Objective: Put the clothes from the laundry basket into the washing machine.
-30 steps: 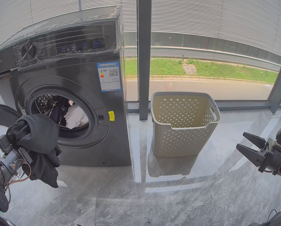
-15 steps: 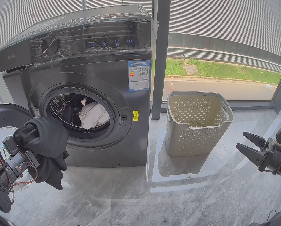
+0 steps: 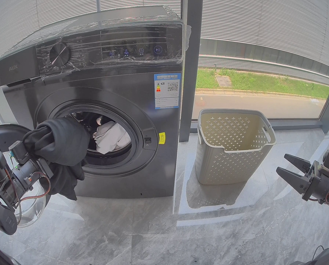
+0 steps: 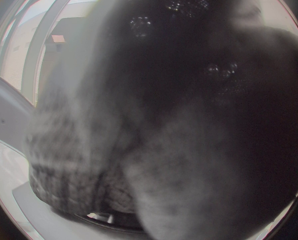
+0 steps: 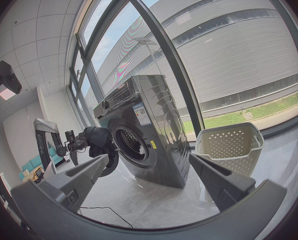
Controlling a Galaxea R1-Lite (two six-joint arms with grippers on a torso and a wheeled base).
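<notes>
Dark garment: bunched over the left end effector, which clenches it at the left rim of the washer mouth, the way in lying just ahead and rightward; right end effector gaping, well apart, beyond the basket.

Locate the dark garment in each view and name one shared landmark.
Head view: dark garment at the left, overlapping the washing machine opening's left edge.
Left wrist view: dark garment close against the camera.
Right wrist view: dark garment far off, beside that opening.
Shared landmark: the washing machine's round opening.
</notes>
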